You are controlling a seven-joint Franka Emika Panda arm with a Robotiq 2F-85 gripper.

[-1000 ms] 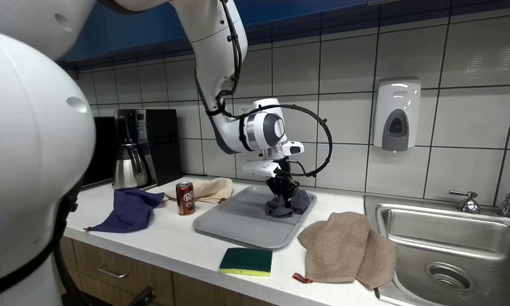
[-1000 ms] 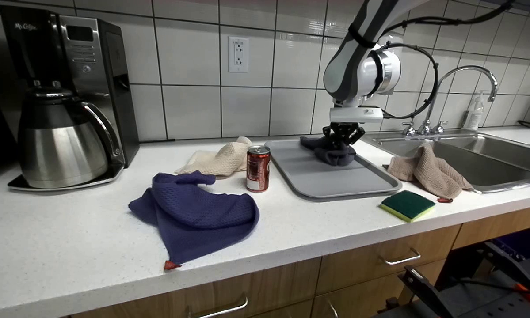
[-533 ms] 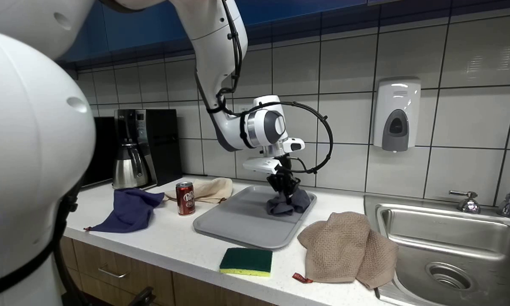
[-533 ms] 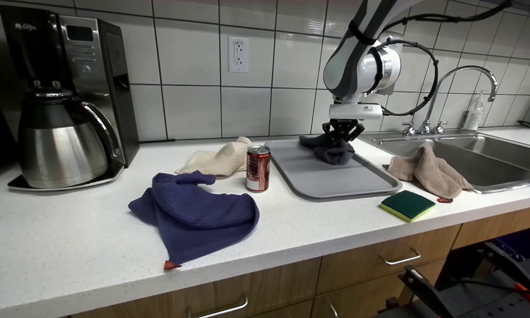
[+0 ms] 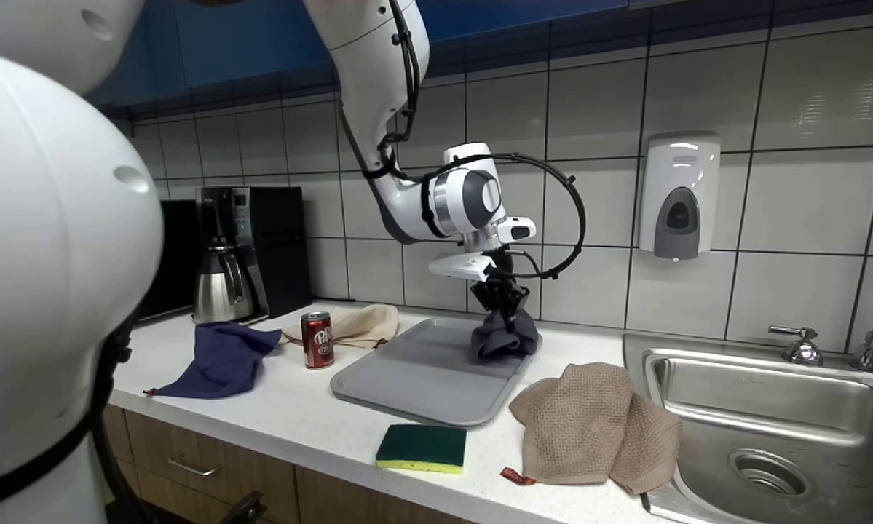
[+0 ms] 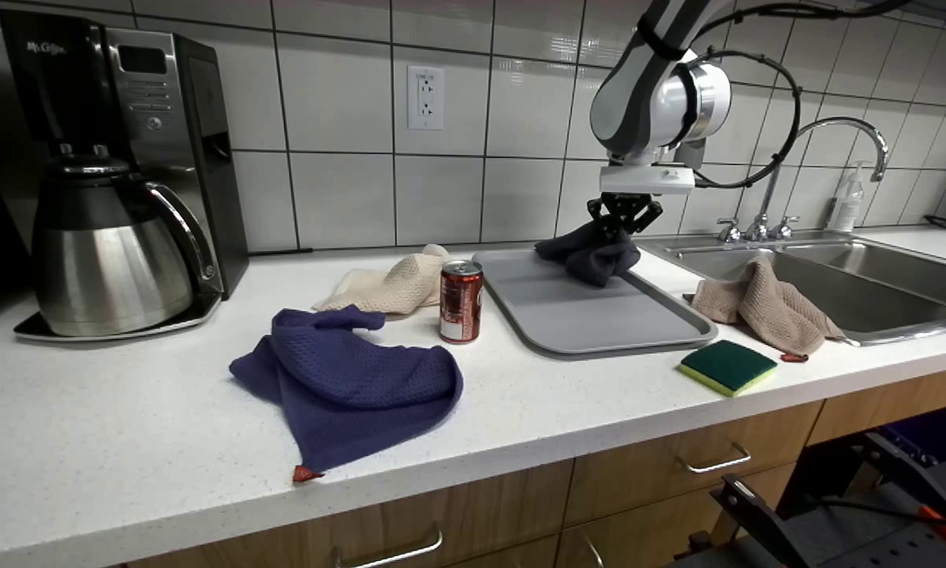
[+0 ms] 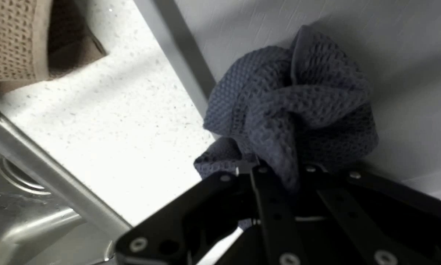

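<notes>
My gripper (image 5: 509, 319) is shut on a dark grey cloth (image 5: 502, 343) at the far right part of a grey tray (image 5: 414, 382). In an exterior view the gripper (image 6: 618, 227) pinches the cloth (image 6: 596, 260) from above, and its folds hang down over the tray (image 6: 599, 325). In the wrist view a fold of the bunched cloth (image 7: 271, 92) runs up between the gripper's fingers (image 7: 284, 175). The fingertips are hidden by the cloth. I cannot tell whether the cloth's lower folds touch the tray.
A red can (image 5: 317, 340), a navy cloth (image 5: 225, 360) and a cream cloth (image 5: 363, 325) lie to one side of the tray. A green and yellow sponge (image 5: 421, 447), a brown cloth (image 5: 596, 426) and a steel sink (image 5: 756, 393) are on the other. A coffee maker (image 6: 117, 197) stands farther off.
My gripper has risen and shifted slightly right in both exterior views. The grey cloth has been pulled up with it and hangs more steeply. The other objects have not moved.
</notes>
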